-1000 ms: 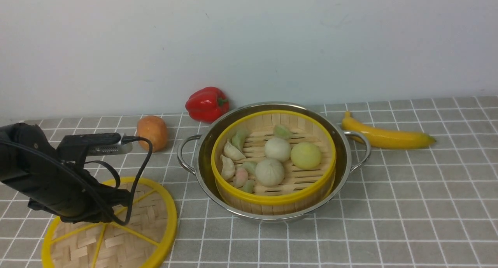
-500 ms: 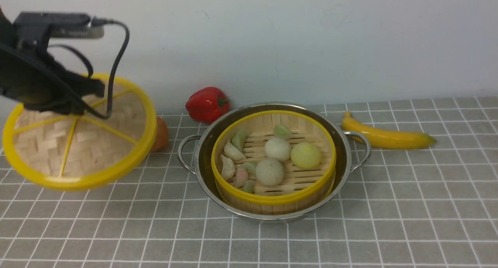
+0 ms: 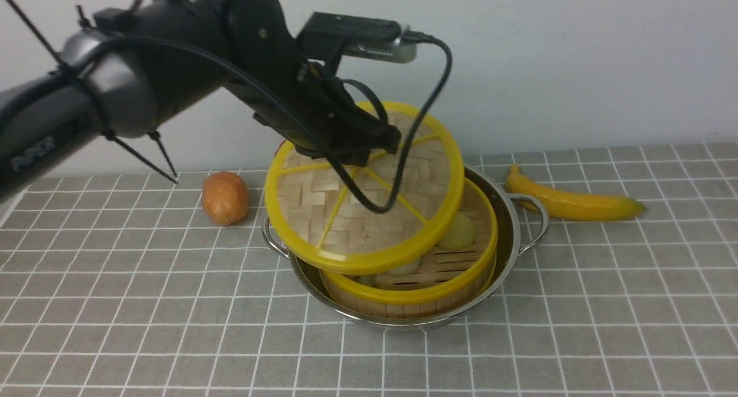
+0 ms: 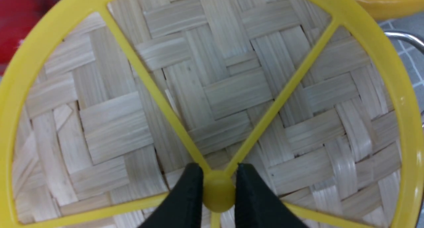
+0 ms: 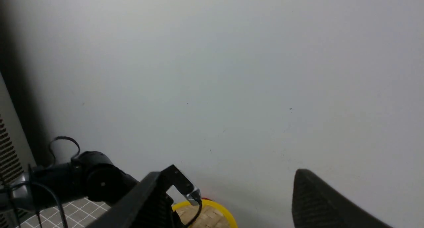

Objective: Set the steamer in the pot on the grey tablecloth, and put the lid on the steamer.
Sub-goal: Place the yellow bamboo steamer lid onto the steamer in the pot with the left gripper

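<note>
This is a robotics lab setup dressed as a kitchen scene. The surface carries a grey tablecloth (image 3: 576, 328) that runs straight back to a bare pale wall (image 3: 576, 57) filling the upper half of the frame. A black robot arm (image 3: 144, 80) reaches in from the upper left, strung with zip ties, a loose cable (image 3: 448, 74) and a small camera (image 3: 357, 40). Cooking props sit mid-frame: a steel pot (image 3: 510, 230), a bamboo steamer (image 3: 415, 296) and a woven lid (image 3: 346, 224). A banana (image 3: 571, 202) lies at right and a brownish round food item (image 3: 225, 198) at left.
</note>
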